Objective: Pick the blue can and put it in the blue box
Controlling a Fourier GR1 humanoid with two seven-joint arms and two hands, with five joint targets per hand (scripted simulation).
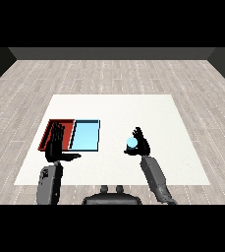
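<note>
Blue can (131, 142) beside open right hand (141, 146), fingers and thumb not closed round it. Can seen from above as a pale blue round top, standing on the white table (133, 110), to the right of both trays and well apart from them. Right forearm (154, 178) grey, entering from the lower right corner and slanting up and leftward to the hand.

Light blue tray (86, 136) on the left part of the table, lying flat, dark rim around a pale blue floor. Red tray (50, 129) touching it on the left, side by side, long edges together. Nothing visible inside the blue tray; much of the red tray hidden behind the left hand.

Left hand (56, 145) raised over the near end of the red tray, fingers straight and pointing away up the table, thumb stuck out to the right toward the near left corner of the blue tray. Spread and relaxed, holding nothing. Left forearm (49, 183) grey, rising almost straight from the lower left corner.

Table white and square-looking, set on a pale wood-plank floor (109, 74), dark wall (112, 53) behind at the top. Can between the blue tray and the table's right edge, nearer the tray.
</note>
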